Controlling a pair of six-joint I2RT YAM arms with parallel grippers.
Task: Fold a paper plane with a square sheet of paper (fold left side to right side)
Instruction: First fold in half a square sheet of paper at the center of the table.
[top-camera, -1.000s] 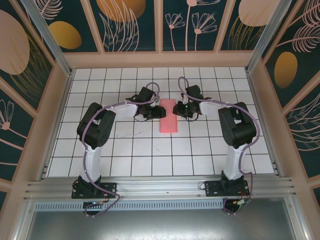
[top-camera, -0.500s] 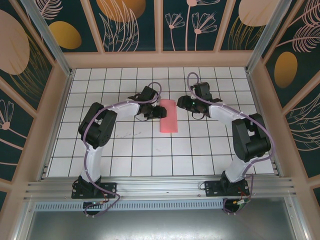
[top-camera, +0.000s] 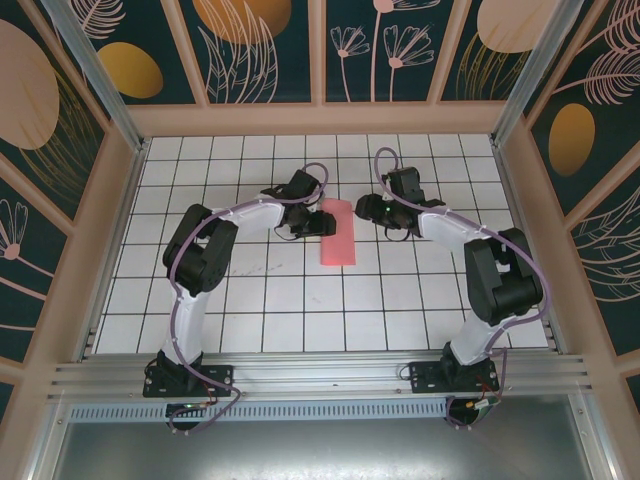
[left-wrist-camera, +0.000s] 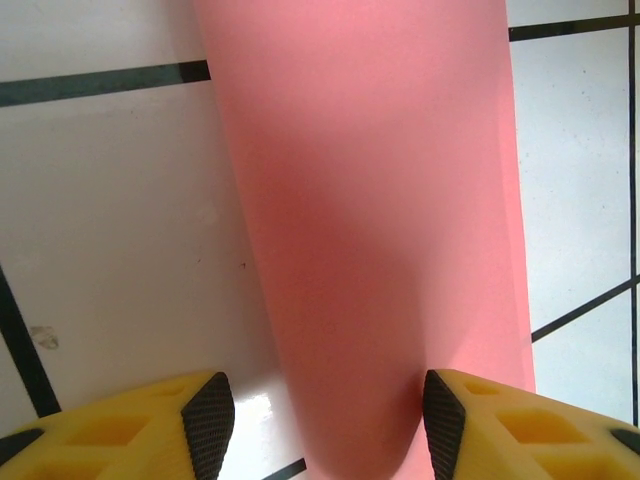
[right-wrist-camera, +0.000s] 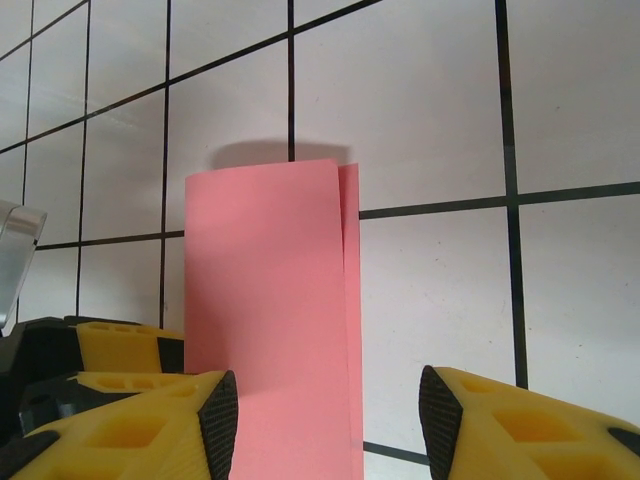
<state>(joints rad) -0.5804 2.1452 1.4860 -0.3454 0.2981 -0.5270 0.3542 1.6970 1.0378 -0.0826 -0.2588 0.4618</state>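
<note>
One fold appears to be made. The square sheet of paper (top-camera: 337, 233) lies doubled over on the white gridded table (top-camera: 260, 300), a narrow coral-red rectangle near the middle of the work area, between the two arms.

From the right wrist, the upper layer (right-wrist-camera: 265, 300) stops a little short of the lower one. This leaves a thin strip of the under layer showing along one long side, so the edges are close but not quite matched. From the left wrist, the paper (left-wrist-camera: 370, 200) shows soft shading along its length. I judge that the fold is rounded rather than pressed into a sharp crease, though I cannot be sure.

The left gripper (top-camera: 308, 224) sits at the paper's left edge with its jaws apart. One black pad (left-wrist-camera: 208, 418) is over bare table and the other (left-wrist-camera: 445, 420) overlaps the sheet. It is released, not pinching anything, and whether that pad touches the paper I cannot tell.

The right gripper (top-camera: 368, 212) is just beside the sheet's right edge, also spread and empty. The paper runs between its yellow fingers (right-wrist-camera: 440, 425) in its own camera.

By my reckoning the task is at an early stage. The half fold probably needs flattening into a firm centre crease. After that come the corner folds for the nose and the wing folds. Nothing here yet resembles a paper plane.
</note>
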